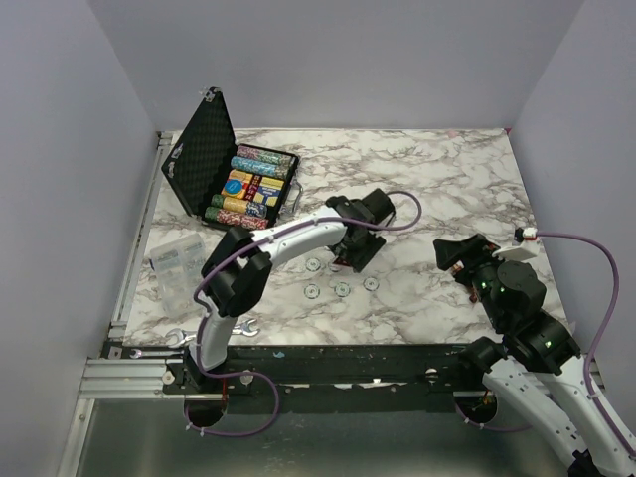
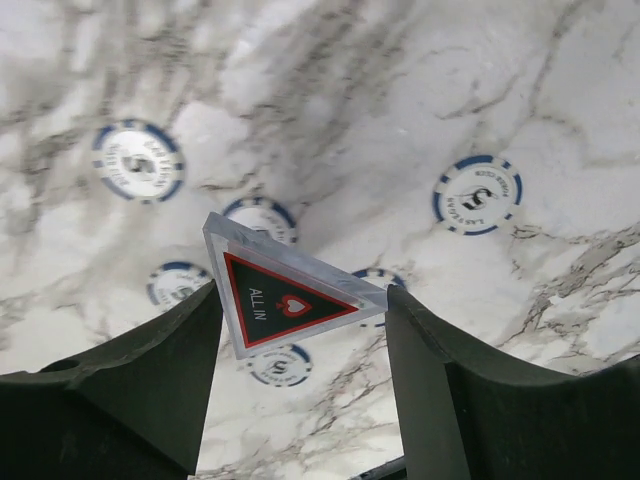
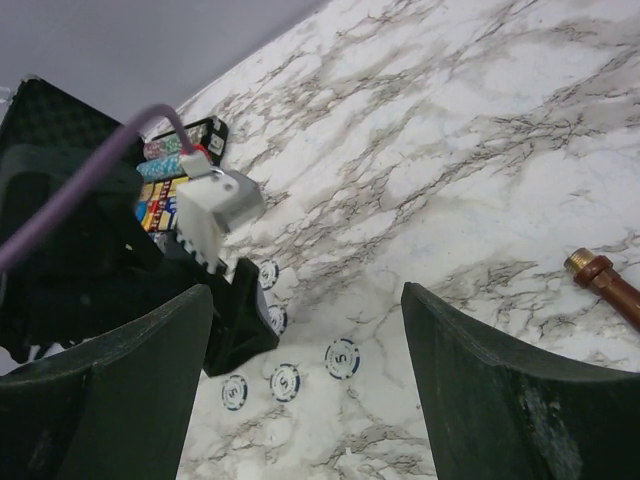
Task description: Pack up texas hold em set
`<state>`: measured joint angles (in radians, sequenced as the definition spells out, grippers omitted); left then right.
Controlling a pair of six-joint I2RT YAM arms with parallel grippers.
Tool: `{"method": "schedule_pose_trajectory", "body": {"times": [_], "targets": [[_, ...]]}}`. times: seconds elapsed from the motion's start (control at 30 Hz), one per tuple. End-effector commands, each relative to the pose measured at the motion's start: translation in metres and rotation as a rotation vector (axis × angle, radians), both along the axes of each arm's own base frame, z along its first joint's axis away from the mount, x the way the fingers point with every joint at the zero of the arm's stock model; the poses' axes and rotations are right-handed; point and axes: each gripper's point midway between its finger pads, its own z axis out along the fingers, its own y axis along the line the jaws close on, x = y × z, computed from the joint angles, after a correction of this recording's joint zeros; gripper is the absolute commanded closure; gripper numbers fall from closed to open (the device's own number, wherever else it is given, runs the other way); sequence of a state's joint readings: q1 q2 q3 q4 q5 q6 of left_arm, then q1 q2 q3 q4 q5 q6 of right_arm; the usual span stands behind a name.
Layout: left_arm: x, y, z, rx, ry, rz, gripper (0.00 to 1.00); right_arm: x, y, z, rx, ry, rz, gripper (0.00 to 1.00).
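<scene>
I read the right gripper [image 3: 305, 292] as open above the table [image 3: 450, 150]. The left gripper [image 2: 302, 295] clamps the dark red triangle [image 2: 285, 300], apparently lifted above the whitish round chips [image 2: 478, 194]. Beyond them the black case [image 1: 204, 149] stands open at the far left, with the chip rows [image 1: 253, 184] inside.

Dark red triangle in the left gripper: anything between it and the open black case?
Nothing visible. Bare marble table lies between the dark red triangle in the left gripper and the small black hinged case, whose lid stands open. The whitish round chips lie off that line.
</scene>
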<state>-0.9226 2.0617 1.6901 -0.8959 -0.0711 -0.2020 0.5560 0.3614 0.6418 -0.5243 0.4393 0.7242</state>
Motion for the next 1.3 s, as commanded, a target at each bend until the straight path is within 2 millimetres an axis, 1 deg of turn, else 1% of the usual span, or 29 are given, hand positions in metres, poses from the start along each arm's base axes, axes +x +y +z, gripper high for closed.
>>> {"method": "schedule_pose_trajectory", "body": {"times": [0.0,0.1,0.13,0.2,0.3,0.33,0.43,0.5,0.57,0.67,0.77,0.9,1.0,1.1,1.2,1.27], "targets": [[0.049,0.034,0.044,-0.078,-0.097,0.149,0.56,0.001,0.004,-0.001,-0.006,-0.01,0.025,0.21],[0.084,0.059,0.063,-0.117,-0.122,0.245,0.56,0.003,0.008,-0.002,-0.015,-0.01,0.042,0.21],[0.099,0.068,0.069,-0.123,-0.145,0.272,0.56,0.004,0.009,-0.004,-0.02,-0.007,0.046,0.21],[0.128,0.09,0.075,-0.117,-0.184,0.333,0.56,0.006,0.012,-0.005,-0.025,-0.006,0.055,0.21],[0.166,0.122,0.079,-0.11,-0.201,0.415,0.55,0.007,0.014,-0.007,-0.03,-0.001,0.061,0.21],[0.177,0.13,0.081,-0.114,-0.205,0.437,0.55,0.007,0.014,-0.007,-0.03,-0.001,0.064,0.21],[0.209,0.156,0.093,-0.122,-0.26,0.491,0.55,0.007,0.016,-0.007,-0.027,-0.002,0.072,0.21],[0.227,0.169,0.097,-0.116,-0.288,0.512,0.55,0.007,0.016,-0.009,-0.029,0.002,0.072,0.21],[0.239,0.181,0.096,-0.107,-0.289,0.533,0.55,0.007,0.015,-0.009,-0.031,0.005,0.069,0.21],[0.25,0.196,0.092,-0.094,-0.285,0.565,0.55,0.008,0.015,-0.011,-0.034,0.012,0.065,0.21],[0.253,0.202,0.084,-0.088,-0.281,0.569,0.54,0.009,0.015,-0.012,-0.039,0.02,0.062,0.21],[0.256,0.21,0.06,-0.061,-0.242,0.588,0.54,0.012,0.018,-0.012,-0.043,0.028,0.07,0.21],[0.257,0.212,0.046,-0.046,-0.219,0.595,0.54,0.012,0.019,-0.008,-0.045,0.025,0.077,0.21],[0.258,0.206,0.037,-0.063,-0.191,0.589,0.53,0.011,0.018,-0.008,-0.047,0.025,0.072,0.21],[0.257,0.207,0.028,-0.055,-0.165,0.61,0.51,0.01,0.018,-0.008,-0.045,0.023,0.074,0.21],[0.257,0.208,0.022,-0.048,-0.148,0.623,0.52,0.01,0.019,-0.007,-0.04,0.025,0.076,0.21]]}}
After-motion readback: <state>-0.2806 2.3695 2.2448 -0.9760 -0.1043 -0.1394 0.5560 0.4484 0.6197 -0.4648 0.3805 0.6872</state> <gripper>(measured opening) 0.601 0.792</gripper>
